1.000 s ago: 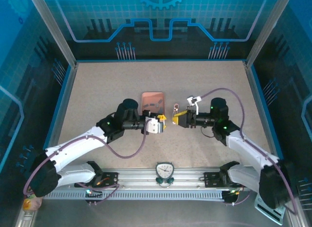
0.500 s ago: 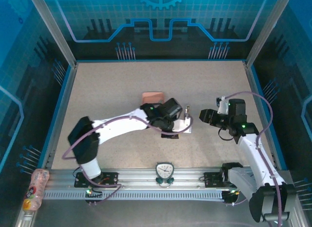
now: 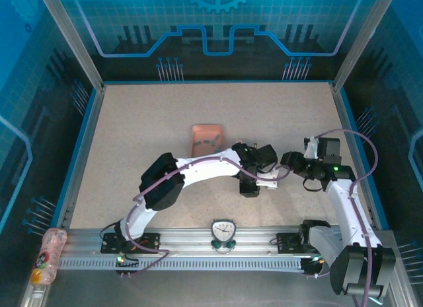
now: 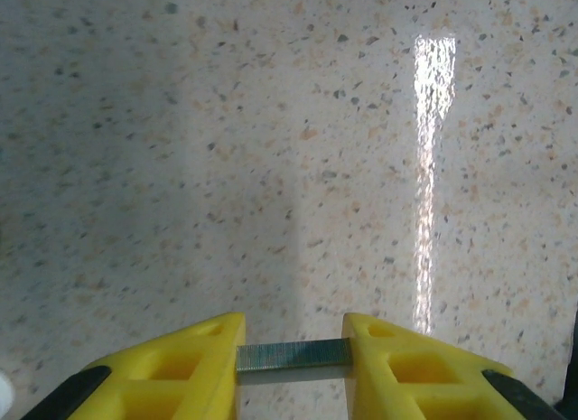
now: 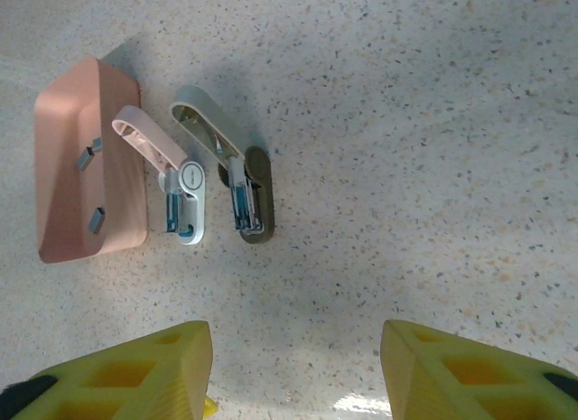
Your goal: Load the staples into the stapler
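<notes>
In the left wrist view my left gripper (image 4: 292,359) is shut on a short dark grey strip of staples (image 4: 292,355), held crosswise between the yellow fingertips just above the speckled table. From above, the left gripper (image 3: 252,186) is right of centre. The pale pink stapler (image 5: 178,192) lies open on the table beside the salmon-pink tray (image 5: 63,212), its lid swung up. Several more staples (image 5: 88,155) lie in that tray. My right gripper (image 5: 294,337) stands open and empty, well short of the stapler. Seen from above, it (image 3: 289,160) faces the left gripper.
A second open stapler (image 5: 237,183), pale green with a dark olive base, lies right beside the pink one. The salmon-pink tray (image 3: 207,140) sits mid-table. The left arm's links (image 3: 198,170) stretch across the table's centre. Blue walls border the tabletop.
The left arm has swung rightward, carrying its gripper from beside the tray to right of centre. The right gripper has drawn back to the right.
</notes>
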Tool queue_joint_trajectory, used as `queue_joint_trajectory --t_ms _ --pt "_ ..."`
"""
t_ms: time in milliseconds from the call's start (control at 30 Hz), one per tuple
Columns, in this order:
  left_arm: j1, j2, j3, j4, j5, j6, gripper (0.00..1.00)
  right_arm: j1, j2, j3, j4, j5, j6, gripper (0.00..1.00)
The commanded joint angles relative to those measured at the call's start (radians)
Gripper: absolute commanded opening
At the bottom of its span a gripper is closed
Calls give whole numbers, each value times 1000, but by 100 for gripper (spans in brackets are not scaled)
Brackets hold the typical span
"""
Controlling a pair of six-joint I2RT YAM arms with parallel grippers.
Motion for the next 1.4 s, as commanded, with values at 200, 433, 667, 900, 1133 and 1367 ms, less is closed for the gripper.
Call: queue_joint_trajectory --t_ms 200,433,667,900,1133,1367 --pt "-31 136 108 -71 -18 -64 32 -25 -28 1 -67 56 -16 55" --pt "-33 169 114 -78 -4 -59 37 -25 -26 9 -90 57 -26 54" --pt "-33 157 109 -41 26 -77 51 -24 -16 25 -123 44 -35 54" --pt "-20 45 65 39 26 -135 58 -13 -23 66 -207 88 -68 52" --pt "37 -160 -99 175 43 -264 64 76 -7 97 -270 141 -62 51" --pt "137 -337 -283 288 59 -445 68 252 86 128 -296 206 -19 51"
